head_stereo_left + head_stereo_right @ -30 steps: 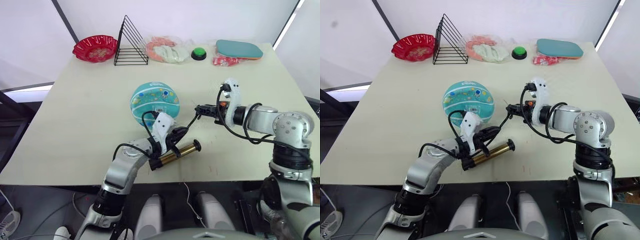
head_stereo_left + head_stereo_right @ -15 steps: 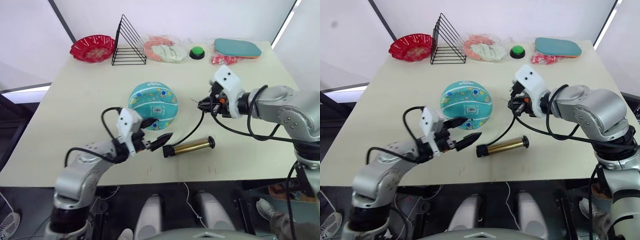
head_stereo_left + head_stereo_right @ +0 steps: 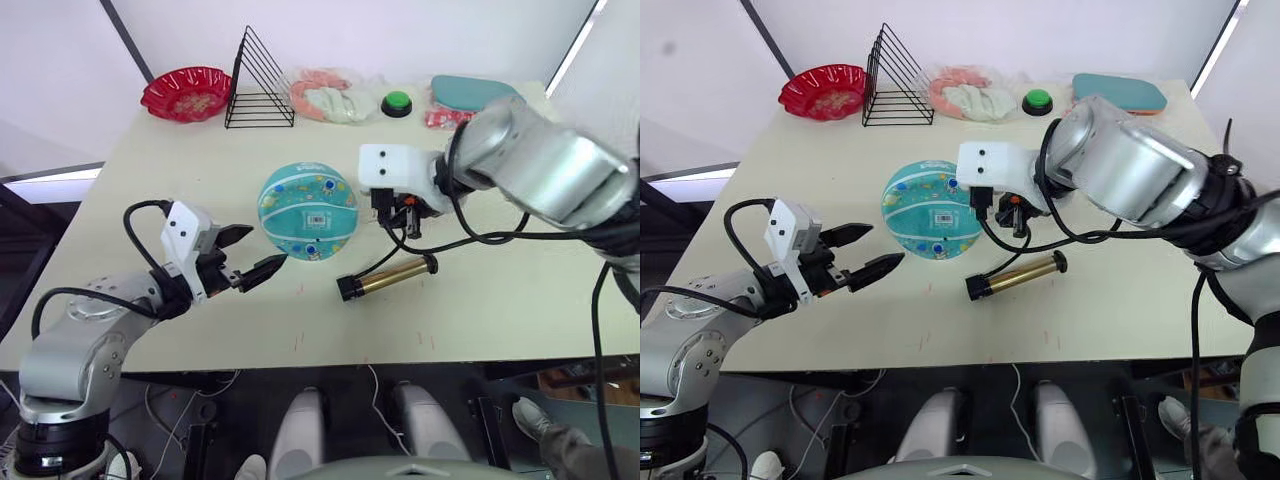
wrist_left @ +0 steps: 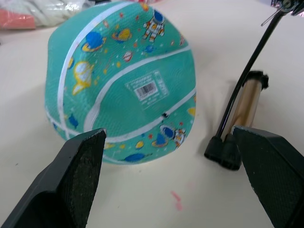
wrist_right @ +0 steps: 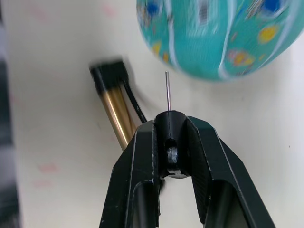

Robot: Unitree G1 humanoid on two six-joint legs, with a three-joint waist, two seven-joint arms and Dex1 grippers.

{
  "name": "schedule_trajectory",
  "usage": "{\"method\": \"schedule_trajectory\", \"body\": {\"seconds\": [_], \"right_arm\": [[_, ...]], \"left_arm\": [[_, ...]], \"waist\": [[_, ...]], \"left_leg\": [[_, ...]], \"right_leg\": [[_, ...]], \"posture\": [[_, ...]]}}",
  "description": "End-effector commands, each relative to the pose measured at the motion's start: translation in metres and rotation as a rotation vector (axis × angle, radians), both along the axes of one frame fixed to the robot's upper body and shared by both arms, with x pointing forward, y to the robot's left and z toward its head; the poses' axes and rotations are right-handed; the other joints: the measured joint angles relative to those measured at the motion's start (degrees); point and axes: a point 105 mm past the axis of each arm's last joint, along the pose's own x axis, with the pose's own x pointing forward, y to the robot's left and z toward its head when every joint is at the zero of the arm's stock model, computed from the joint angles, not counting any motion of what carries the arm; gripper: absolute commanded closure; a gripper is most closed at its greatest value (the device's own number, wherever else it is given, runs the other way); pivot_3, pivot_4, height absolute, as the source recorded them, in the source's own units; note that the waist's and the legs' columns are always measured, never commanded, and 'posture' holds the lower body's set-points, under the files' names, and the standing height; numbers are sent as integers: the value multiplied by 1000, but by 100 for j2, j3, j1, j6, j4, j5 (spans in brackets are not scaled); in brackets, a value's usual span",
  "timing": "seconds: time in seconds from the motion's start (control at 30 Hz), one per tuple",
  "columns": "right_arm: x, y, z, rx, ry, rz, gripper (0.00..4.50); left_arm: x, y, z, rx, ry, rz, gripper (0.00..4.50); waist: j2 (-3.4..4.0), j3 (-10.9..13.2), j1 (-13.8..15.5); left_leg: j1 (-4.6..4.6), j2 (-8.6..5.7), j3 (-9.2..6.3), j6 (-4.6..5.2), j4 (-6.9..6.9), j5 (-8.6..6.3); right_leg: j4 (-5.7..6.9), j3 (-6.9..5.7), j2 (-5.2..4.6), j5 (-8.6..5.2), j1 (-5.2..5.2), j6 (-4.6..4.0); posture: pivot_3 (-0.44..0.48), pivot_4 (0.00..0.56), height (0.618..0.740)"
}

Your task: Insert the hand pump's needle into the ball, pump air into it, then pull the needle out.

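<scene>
The teal ball sits mid-table, its white barcode sticker and a small black valve dot facing my left gripper. The hand pump lies flat on the table just right of the ball. Its thin black hose rises to my right gripper, which is shut on the hose's end fitting. The needle sticks out past the fingertips, pointing at the ball's lower side with a small gap. My left gripper is open and empty, just left of the ball.
Along the far edge stand a red bowl, a black wire rack, a bag of cloth, a green button and a teal paddle. Bare tabletop lies left of the ball.
My left gripper let go of the pump hose, opened and drew back to the left. The pump now lies on the table. My right gripper carried the needle end left, close to the ball.
</scene>
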Motion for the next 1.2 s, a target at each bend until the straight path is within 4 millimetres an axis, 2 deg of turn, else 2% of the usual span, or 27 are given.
{"method": "schedule_trajectory", "body": {"seconds": [0.03, 0.3, 0.4, 0.5, 0.6, 0.7, 0.77, 0.93, 1.0, 1.2], "right_arm": [[6, 6, 6, -62, -58, 56, 4199], [7, 28, 2, -38, -56, 58, 4199], [4, 37, 0, -10, -42, 53, 4199], [5, 41, -3, -5, -37, 48, 4199], [7, 46, -6, -2, -37, 39, 4199], [9, 50, -7, 4, -45, 30, 4199], [12, 52, -10, -6, -66, 19, 4199], [16, 52, -16, -31, -92, 11, 4199], [17, 51, -17, -39, -101, 6, 4199], [21, 50, -24, -78, -126, 11, 4199]], "left_arm": [[13, 11, 9, 57, -20, 65, 0], [42, 19, 20, -3, 29, 166, 0], [58, 16, 23, -1, 52, 170, 0], [70, 12, 18, 30, 66, 174, 0], [79, 3, 11, 9, 100, 175, 809], [80, -10, 6, 1, 113, 173, 2198], [78, -16, 3, -20, 126, 198, 2958], [75, -23, 2, -49, 140, 280, 4197], [73, -29, 4, -69, 138, 302, 4484], [69, -39, 2, -88, 138, 319, 4495]], "waist": [[1, 0, 7], [0, 0, 0], [-2, 0, 11], [-2, -1, 9], [-2, -1, 12], [-3, -1, 13], [-3, -1, 11], [-3, -2, 25], [-4, -3, 20], [-5, -3, 17]], "left_leg": [[0, 0, 2, 0, 0, 0], [-12, -2, 1, -1, 0, 0], [-12, -3, -3, -2, 1, 1], [-15, -4, -4, -2, 5, 1], [-18, -6, -3, -2, 9, 1], [-20, -6, -6, -2, 11, 1], [-20, -6, -9, -2, 14, 1], [-23, -7, -26, -2, 40, 1], [-22, -7, -31, -2, 50, 1], [-8, -8, -36, -3, 52, 2]], "right_leg": [[2, 2, -1, 0, -1, 1], [8, 1, -2, 13, -11, -16], [13, -2, 0, 14, -12, -18], [13, -2, -1, 15, -11, -17], [14, -3, -3, 16, -11, -19], [17, -4, -3, 17, -12, -19], [20, -5, -3, 17, -11, -19], [28, -18, -3, 18, 0, -18], [27, -22, -3, 20, 9, -14], [34, -25, -2, 22, 20, -14]], "posture": [[0, 150, 740], [0, 150, 740], [0, 150, 740], [0, 150, 740], [0, 150, 740], [0, 150, 740], [0, 150, 740], [0, 150, 740], [0, 150, 740], [0, 150, 740]]}}
